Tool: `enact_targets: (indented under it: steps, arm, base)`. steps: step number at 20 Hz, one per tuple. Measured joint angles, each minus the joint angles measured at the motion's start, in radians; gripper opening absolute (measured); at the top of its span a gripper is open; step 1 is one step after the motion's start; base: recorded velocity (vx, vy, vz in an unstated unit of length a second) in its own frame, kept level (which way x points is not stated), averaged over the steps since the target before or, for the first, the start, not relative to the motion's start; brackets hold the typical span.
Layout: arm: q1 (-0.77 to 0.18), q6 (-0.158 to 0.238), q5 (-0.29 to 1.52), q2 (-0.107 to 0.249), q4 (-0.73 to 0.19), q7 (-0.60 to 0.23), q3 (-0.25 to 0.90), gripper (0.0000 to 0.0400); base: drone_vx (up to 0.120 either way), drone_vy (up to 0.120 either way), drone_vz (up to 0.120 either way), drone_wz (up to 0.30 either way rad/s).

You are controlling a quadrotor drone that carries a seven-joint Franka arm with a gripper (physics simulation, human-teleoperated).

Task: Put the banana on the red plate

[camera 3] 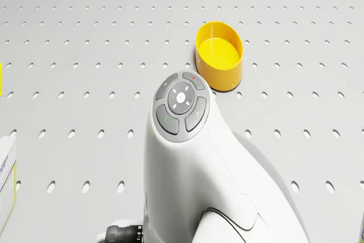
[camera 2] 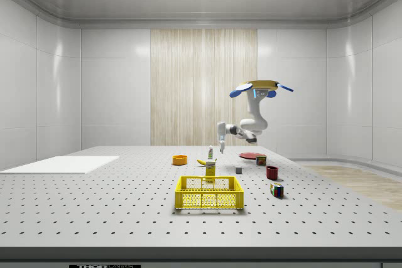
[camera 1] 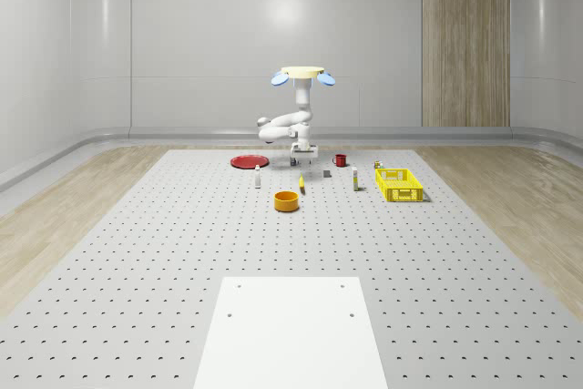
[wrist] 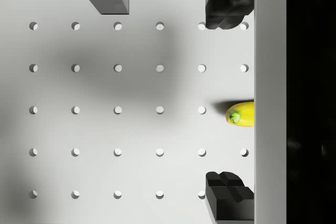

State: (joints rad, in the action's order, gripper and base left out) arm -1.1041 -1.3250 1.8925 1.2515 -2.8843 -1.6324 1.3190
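The drone (camera 1: 301, 74) hovers above the table (camera 1: 137, 252), its arm (camera 1: 290, 122) bent down so the gripper (camera 1: 303, 158) points straight at the surface. The fingers (wrist: 227, 4) stand wide apart, holding nothing. The banana (wrist: 241, 114) lies below, between them, partly cut off from the wrist view. The red plate (camera 1: 248, 162) sits off to one side, well apart.

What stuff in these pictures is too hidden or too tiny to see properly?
- Banana: in the wrist view just its tip peeks out; the gripper's body covers the rest.
- Banana in the whole-scene view: too small to tell its shape.
- Gripper: its open fingers are cut by the wrist view's edges.
- White box: cut off by the drone view's edge.
- Small cube: too small to identify in the side view.
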Motion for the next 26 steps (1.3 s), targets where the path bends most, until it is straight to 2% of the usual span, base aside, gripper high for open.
enact_targets:
  steps: [2,12,19,24,26]
  arm:
    - [-0.002,-0.008,-0.004,0.008,0.001,-0.002,0.002,0.0400]
    - [-0.014,-0.045,-0.023,0.048,0.003,-0.013,0.012,0.0400]
    - [-0.020,-0.068,-0.035,0.074,0.004,-0.019,0.018,0.0400]
    - [-0.025,-0.084,-0.043,0.091,0.005,-0.023,0.021,0.0400]
    - [-0.027,-0.090,-0.046,0.097,0.006,-0.024,0.023,0.0400]
  base:
    - [0.120,-0.020,0.000,0.000]
    - [0.120,0.000,-0.120,0.000]
    - [0.120,-0.011,-0.006,0.000]
    - [0.008,0.000,-0.080,0.000]
    - [0.120,0.000,-0.040,0.000]
